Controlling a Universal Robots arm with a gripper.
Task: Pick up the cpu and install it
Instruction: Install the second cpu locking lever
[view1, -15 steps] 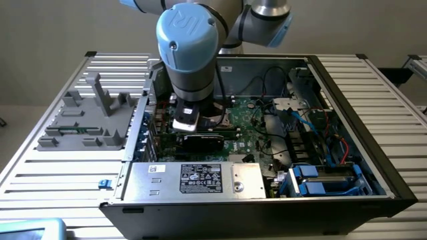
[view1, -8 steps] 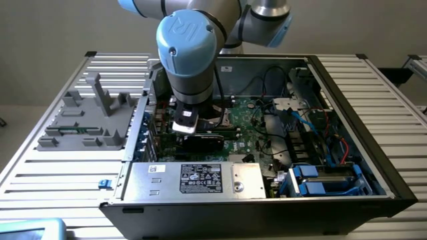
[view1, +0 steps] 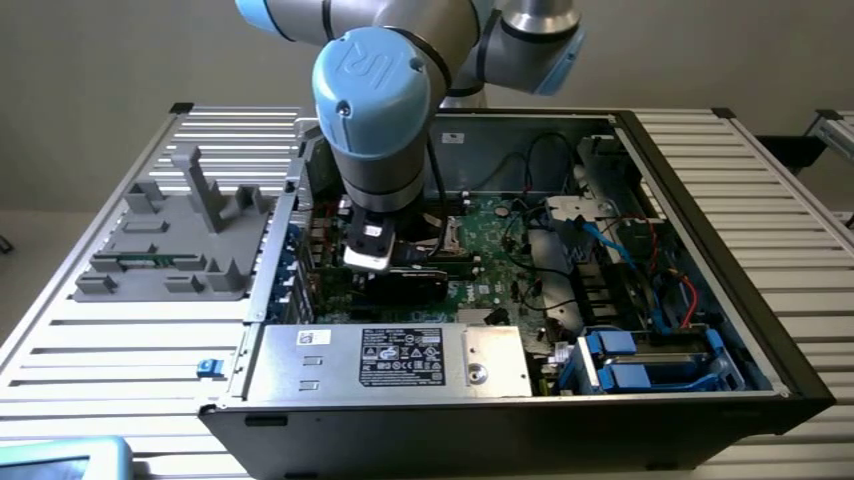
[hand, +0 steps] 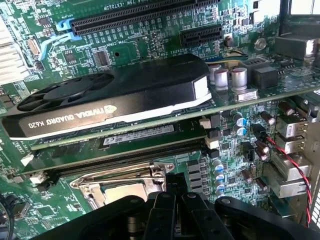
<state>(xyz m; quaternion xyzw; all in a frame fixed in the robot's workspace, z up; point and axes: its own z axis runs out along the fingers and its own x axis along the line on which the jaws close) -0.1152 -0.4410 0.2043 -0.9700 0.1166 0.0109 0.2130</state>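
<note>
My gripper (hand: 178, 206) hangs low over the motherboard, its two black fingers (hand: 165, 215) pressed side by side, shut with nothing seen between them. Right beneath it lies the socket's metal frame (hand: 150, 171). Inside that frame shows a pale silver-grey flat surface, which looks like the cpu (hand: 118, 194) lying in the socket; the gripper hides its near part. In the exterior view the gripper (view1: 380, 262) sits inside the open computer case, just beside the black graphics card (view1: 407, 285).
The black graphics card (hand: 115, 95) stands just beyond the socket, with a memory stick (hand: 140, 135) between them. Capacitors and a red wire (hand: 292, 162) crowd one side. A grey fixture (view1: 160, 240) sits outside the case on the exterior view's left; the power supply (view1: 400, 358) borders the front.
</note>
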